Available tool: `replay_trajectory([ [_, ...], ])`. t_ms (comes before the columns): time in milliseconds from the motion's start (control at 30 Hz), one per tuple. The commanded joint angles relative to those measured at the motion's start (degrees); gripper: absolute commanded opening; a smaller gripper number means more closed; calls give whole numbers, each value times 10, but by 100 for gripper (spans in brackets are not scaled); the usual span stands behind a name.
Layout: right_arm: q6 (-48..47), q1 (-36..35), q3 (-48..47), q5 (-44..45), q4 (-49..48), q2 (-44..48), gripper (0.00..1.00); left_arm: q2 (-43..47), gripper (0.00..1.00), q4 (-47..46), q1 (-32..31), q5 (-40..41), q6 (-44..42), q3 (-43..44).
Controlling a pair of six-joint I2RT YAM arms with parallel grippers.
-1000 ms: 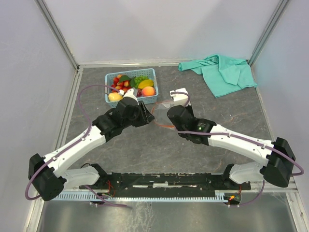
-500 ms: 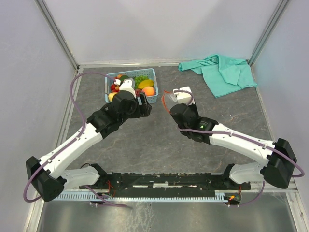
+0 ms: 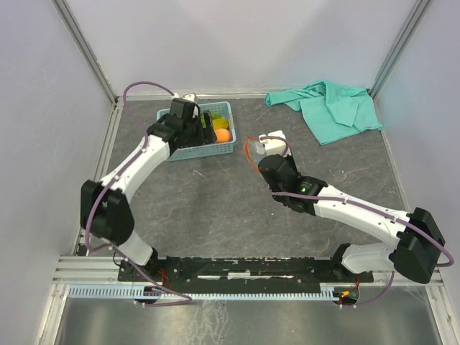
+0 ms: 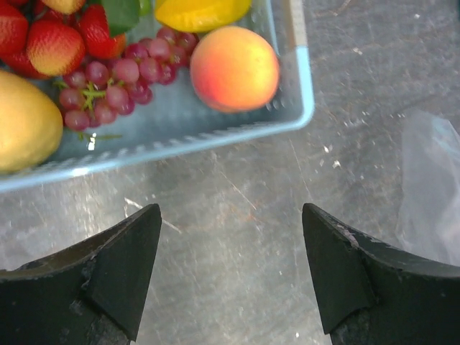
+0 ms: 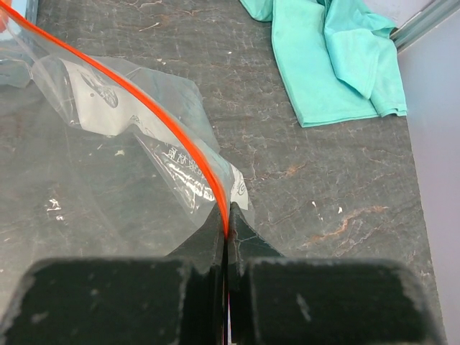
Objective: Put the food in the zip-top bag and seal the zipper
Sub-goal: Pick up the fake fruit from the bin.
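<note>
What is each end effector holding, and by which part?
Right end effector pinches the zip-top bag by its zipper strip; left end effector is open, holding nothing.

The left arm (image 3: 133, 169) rises from its base at the near edge with the elbow out to the left. Its forearm stretches back toward the basket, where the left gripper (image 4: 230, 277) points down with its two dark fingers (image 4: 122, 273) spread wide apart. The right arm (image 3: 359, 212) keeps its elbow low at the near right and reaches its long white forearm leftward to the middle of the scene, where the right gripper (image 5: 226, 241) has its jaws pressed tight together on the zipper (image 5: 144, 108).
</note>
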State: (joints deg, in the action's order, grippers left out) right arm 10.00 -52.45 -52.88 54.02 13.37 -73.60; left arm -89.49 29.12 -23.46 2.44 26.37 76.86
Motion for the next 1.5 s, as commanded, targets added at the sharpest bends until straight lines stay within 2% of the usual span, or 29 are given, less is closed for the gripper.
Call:
replay_trajectory([
  [0, -10, 2, 4, 1, -32, 3, 2, -70, 86, -6, 26, -89, -65, 73],
  [267, -11, 4, -12, -7, -18, -12, 2, -227, 88, 17, 51, -132, -121, 202],
  [433, -15, 4, -12, -15, -18, -12, 2, -308, 89, 37, 64, -189, -145, 280],
  [467, -15, 4, -12, -15, -17, -13, 2, -323, 89, 43, 64, -198, -148, 293],
  [500, -14, 4, -13, -14, -17, -13, 2, -336, 94, 48, 64, -205, -149, 303],
  [700, -13, 5, -18, -15, -14, -20, 2, -381, 100, 48, 64, -226, -148, 323],
  [1000, -14, 8, -22, -21, -13, -36, 2, -416, 100, 48, 63, -276, -140, 324],
  [1267, -18, 9, -24, -25, -10, -37, 1, -392, 88, 18, 63, -264, -127, 302],
  [1467, -22, 9, -27, -25, -5, -26, 2, -363, 71, -5, 63, -265, -112, 284],
])
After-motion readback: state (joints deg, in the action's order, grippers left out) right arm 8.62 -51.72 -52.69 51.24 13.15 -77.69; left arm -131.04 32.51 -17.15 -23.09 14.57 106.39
